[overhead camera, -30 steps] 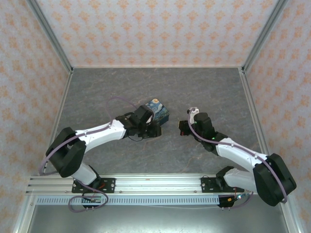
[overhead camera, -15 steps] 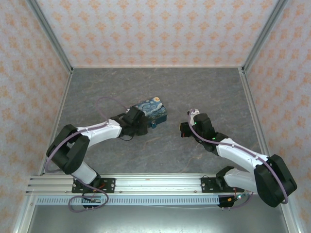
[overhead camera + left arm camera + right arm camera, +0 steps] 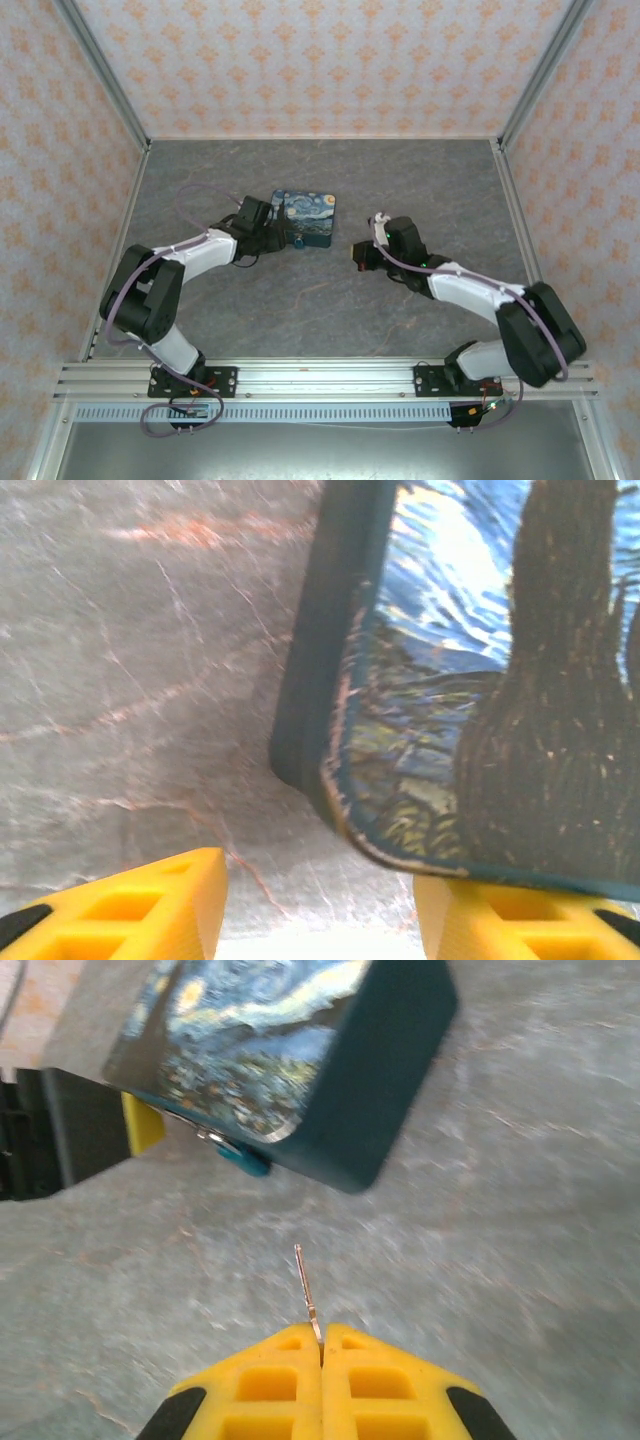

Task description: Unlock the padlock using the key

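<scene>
Padlock [image 3: 246, 1163]: tiny teal nub

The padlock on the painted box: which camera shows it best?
The right wrist view: the padlock shows teal at the painted box's front edge, though blurred. The top external view gives it as a teal speck on the box's front edge. The left wrist view gives the box's corner close up.
</scene>
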